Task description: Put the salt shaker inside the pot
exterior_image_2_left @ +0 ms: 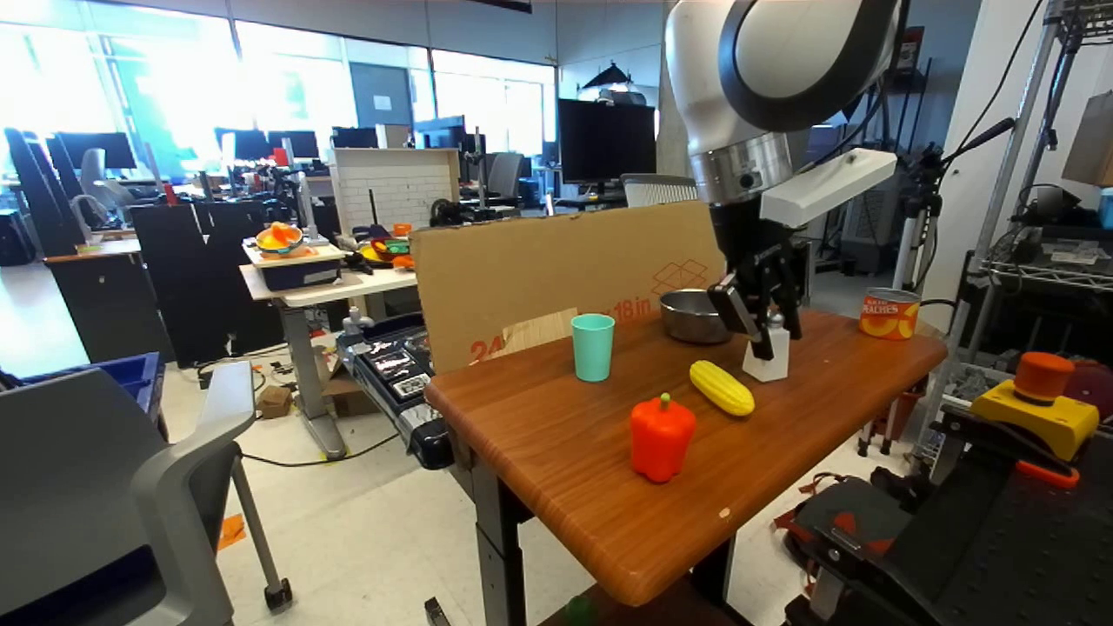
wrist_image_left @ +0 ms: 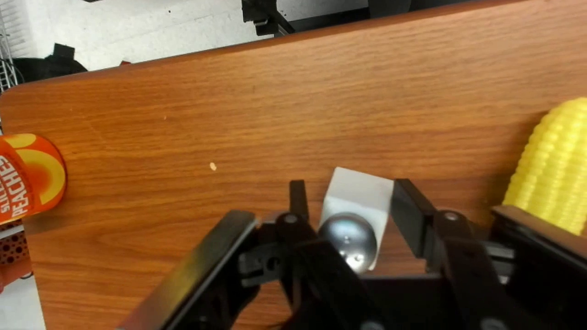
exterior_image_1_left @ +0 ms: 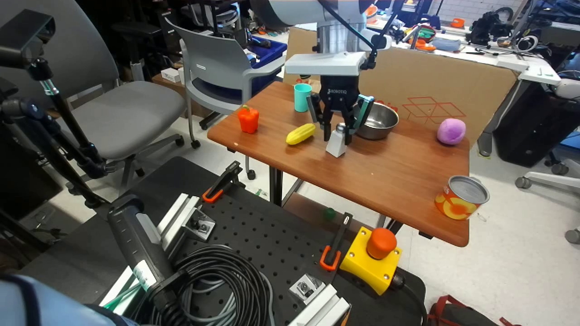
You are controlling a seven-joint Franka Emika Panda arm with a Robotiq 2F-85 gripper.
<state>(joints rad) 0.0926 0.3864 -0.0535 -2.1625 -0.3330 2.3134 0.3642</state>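
The gripper [exterior_image_1_left: 337, 136] points down, and its two fingers [wrist_image_left: 412, 217] stand apart, wider than the shaker [exterior_image_1_left: 335, 148] between them. In the wrist view, a strip of wood is seen between the left finger and the shaker; the right finger is just beside it, and I cannot tell if they touch. The shaker stands upright on the table [exterior_image_1_left: 389, 170], outside the pot [exterior_image_1_left: 378, 132].

In an exterior view, the pot is to the right of the shaker and farther, partly hidden by the gripper. The corn [exterior_image_1_left: 301, 134] lies to the left of the shaker, near it. Behind the corn, on the far side, stands the cup [exterior_image_1_left: 302, 98]. The pepper [exterior_image_1_left: 248, 120] is at the left end. A purple ball [exterior_image_1_left: 451, 131] rests at the far right, and the can [exterior_image_1_left: 461, 199] is nearer, by the right edge. Behind the far edge stands cardboard [exterior_image_1_left: 435, 86].
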